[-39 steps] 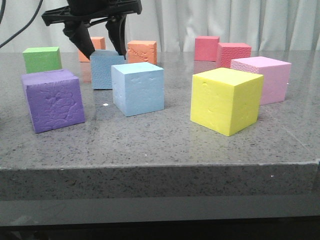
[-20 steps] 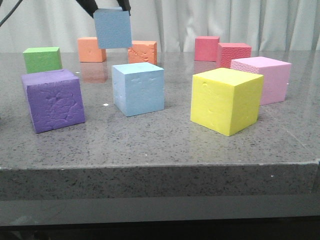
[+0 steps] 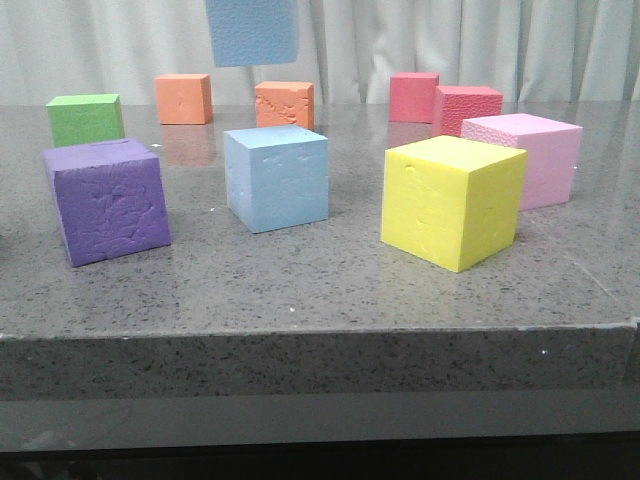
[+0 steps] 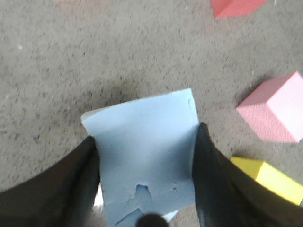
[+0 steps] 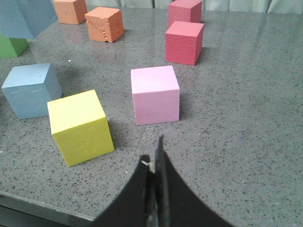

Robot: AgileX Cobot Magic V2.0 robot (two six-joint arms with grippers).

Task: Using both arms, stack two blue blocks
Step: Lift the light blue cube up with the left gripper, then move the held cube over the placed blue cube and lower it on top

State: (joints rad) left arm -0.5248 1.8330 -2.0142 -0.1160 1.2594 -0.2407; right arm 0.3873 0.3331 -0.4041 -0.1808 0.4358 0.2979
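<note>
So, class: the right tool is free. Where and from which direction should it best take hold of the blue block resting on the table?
Probably from above, closing on two opposite vertical faces of the resting blue block. It sits flat and upright with space on both sides: the purple cube and yellow cube stand apart from it. The right tool is shut, so it must open first.

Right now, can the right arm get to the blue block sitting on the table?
Probably not easily. The yellow cube sits between the right gripper, whose fingers are shut, and the blue block; it would have to reach over or around it.

Pale pleated curtain (image 3: 480, 40) behind — speckled grey stone table (image 3: 320, 290), glossy.
</note>
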